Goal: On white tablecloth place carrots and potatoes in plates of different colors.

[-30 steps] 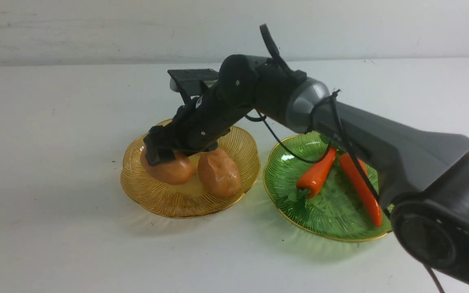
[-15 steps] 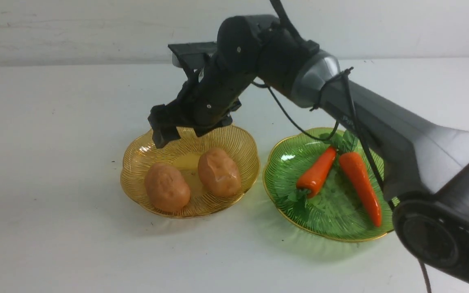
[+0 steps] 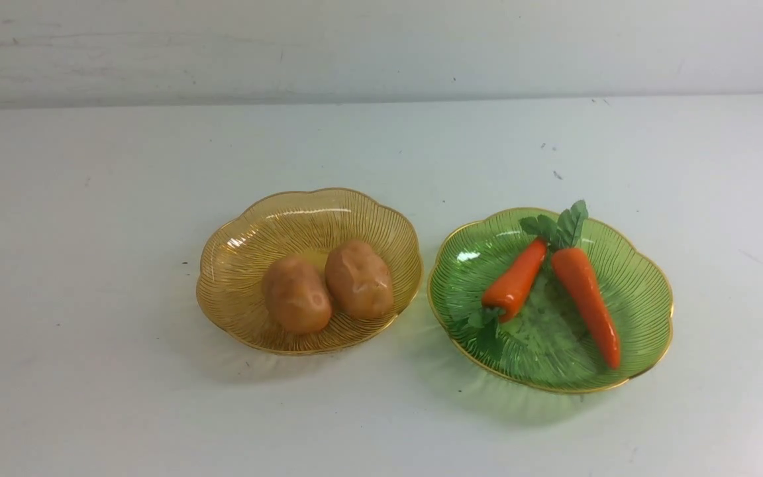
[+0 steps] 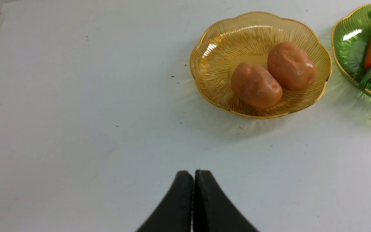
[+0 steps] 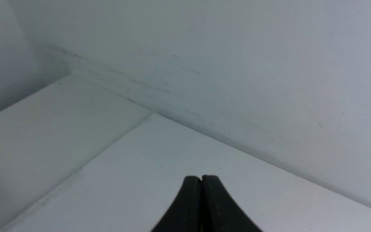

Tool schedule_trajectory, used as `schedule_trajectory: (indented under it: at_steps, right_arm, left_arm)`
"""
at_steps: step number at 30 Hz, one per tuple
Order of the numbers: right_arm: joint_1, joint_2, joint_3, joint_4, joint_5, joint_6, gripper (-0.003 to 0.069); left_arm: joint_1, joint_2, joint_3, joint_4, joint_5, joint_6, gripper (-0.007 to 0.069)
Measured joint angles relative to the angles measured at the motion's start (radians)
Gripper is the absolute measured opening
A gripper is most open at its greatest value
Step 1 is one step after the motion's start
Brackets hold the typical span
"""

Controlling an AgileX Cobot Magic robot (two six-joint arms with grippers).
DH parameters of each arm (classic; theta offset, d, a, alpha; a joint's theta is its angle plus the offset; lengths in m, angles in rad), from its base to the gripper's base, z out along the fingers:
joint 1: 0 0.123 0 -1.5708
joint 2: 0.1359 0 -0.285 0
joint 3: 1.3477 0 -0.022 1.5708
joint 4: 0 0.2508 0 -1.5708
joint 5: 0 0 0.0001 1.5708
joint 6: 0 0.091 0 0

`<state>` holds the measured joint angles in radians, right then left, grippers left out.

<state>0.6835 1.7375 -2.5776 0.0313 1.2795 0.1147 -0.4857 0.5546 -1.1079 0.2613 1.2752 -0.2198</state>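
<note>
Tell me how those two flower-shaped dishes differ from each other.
The amber plate is yellow-brown; the green plate is green. The amber plate holds two potatoes side by side, the green plate two carrots pointing opposite ways. The amber plate sits to the robot's left of the green plate. Both are translucent, ribbed, scalloped, gold-rimmed and alike in size, on the white tablecloth.

Nothing legible shows in any view. The amber plate (image 3: 242,265), the green plate (image 3: 640,285), the potatoes (image 3: 295,301) and the carrots (image 3: 583,291) carry no text, label, brand or number. The white tabletop (image 3: 90,265) has only small dark specks, which are not characters. The visible black tips of the left hand (image 4: 193,174) and the right hand (image 5: 201,178) are unmarked.
</note>
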Motion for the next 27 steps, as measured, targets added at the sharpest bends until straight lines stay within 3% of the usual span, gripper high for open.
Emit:
schedule_trajectory:
  at_steps: [6, 11, 14, 19, 24, 27]
  right_arm:
    - [0.0, -0.31, 0.41, -0.114, -0.001, 0.012, -0.0015]
    - [0.0, -0.63, 0.948, -0.162, -0.028, 0.111, -0.0015]
    - [0.0, -0.949, 1.353, -0.326, -0.222, 0.214, -0.0015]
    - [0.0, -1.348, 1.868, -0.498, -0.585, 0.416, -0.0015]
    - [0.0, -1.581, 2.184, -0.616, -0.93, 0.536, -0.0015]
    - [0.0, -1.663, 2.257, -0.669, -1.039, 0.576, -0.0015]
  left_arm:
    - [0.0, -0.039, 0.0, -0.034, 0.001, 0.01, -0.0009]
    - [0.0, -0.04, 0.0, -0.121, 0.001, 0.035, -0.0009]
    - [0.0, -0.04, 0.015, -0.141, 0.001, 0.048, -0.0009]
    - [0.0, -0.04, 0.113, -0.148, -0.083, 0.033, -0.0002]
    - [0.0, -0.04, 0.241, -0.149, -0.222, 0.027, -0.0003]
    - [0.0, -0.054, 0.309, -0.169, -0.27, 0.027, -0.0003]
